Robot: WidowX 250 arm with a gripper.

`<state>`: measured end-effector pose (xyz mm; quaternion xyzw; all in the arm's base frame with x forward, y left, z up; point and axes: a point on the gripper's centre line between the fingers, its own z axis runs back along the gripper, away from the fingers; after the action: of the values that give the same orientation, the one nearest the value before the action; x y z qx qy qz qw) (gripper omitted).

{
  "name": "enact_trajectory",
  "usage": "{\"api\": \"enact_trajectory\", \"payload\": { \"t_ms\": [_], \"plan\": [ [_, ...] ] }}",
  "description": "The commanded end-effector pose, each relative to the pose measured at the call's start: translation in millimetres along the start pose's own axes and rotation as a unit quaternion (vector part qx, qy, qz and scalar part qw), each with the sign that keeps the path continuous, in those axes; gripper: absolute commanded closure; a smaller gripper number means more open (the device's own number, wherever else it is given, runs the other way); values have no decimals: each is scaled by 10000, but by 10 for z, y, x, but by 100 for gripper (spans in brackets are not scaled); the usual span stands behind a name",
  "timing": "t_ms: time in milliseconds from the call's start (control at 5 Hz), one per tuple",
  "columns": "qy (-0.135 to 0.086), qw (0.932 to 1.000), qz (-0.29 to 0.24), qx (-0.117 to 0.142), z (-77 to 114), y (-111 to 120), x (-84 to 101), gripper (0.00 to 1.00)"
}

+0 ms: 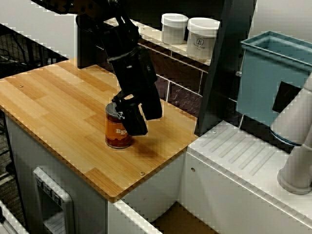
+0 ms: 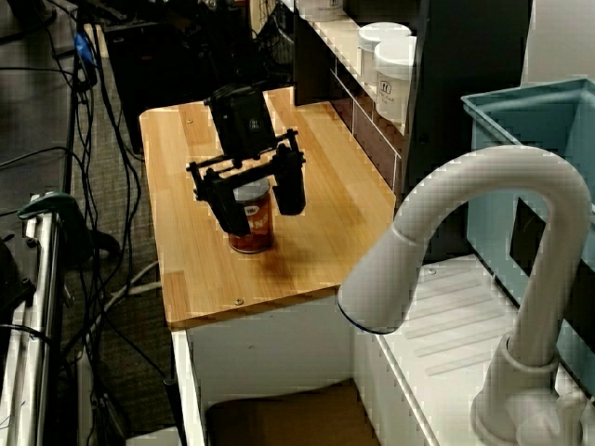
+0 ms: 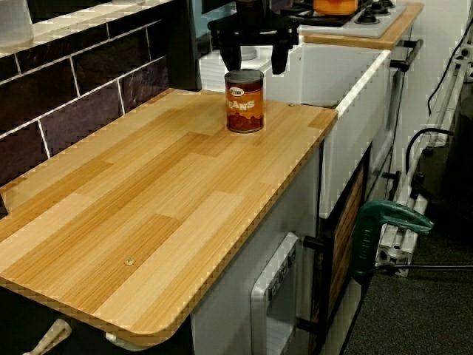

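**Tool** [image 3: 255,65]: black, two-fingered, hung from a black arm. We record its fingers [image 3: 231,53] as pointing down and standing wide apart, clamped on nothing.

**Can** [image 3: 244,103]: one, upright, with an orange-brown label, white lettering and a plain metal lid. In the view from behind the tap it stands in the gap between the two fingers. In the low view along the worktop the fingertips show at or just above the height of its lid. We cannot tell whether either finger touches it.

**Worktop** [image 1: 48,97]: pale wood planks with rounded corners. We find the can standing on it toward the end that meets the sink unit.

**Draining board** [image 1: 243,156]: white and ribbed, just beside that end of the worktop.

**Tap** [image 2: 483,232]: white and curved, large in the foreground of its view.

**Bin** [image 1: 273,73]: blue-grey and open-topped, behind the draining board.

**Jars** [image 1: 174,28]: at least three, white, along a ledge [image 1: 151,35] above the dark tiled wall [image 3: 96,74].

**Clamp** [image 3: 388,222]: green, low beside the cabinet, near the floor.

**Cables** [image 2: 102,111]: several, dark, trailing on the floor well apart from the can.
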<state>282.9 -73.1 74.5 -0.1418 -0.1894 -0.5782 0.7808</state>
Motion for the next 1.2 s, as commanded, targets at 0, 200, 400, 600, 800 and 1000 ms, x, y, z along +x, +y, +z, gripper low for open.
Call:
{"api": "enact_trajectory", "payload": {
  "t_ms": [0, 200, 400, 600, 800, 1000],
  "plan": [
    [99, 9995, -313, 3, -70, -34, -104, 0],
    [130, 9992, -367, -102, -62, -34, -154, 0],
    [165, 9990, -405, -114, -19, -39, -240, 0],
    [159, 9992, -365, -48, 31, -34, -346, 0],
    [156, 9994, -312, -88, 73, -3, -456, 0],
    [95, 9995, -276, -117, 206, 27, -535, 0]
  ]
}}
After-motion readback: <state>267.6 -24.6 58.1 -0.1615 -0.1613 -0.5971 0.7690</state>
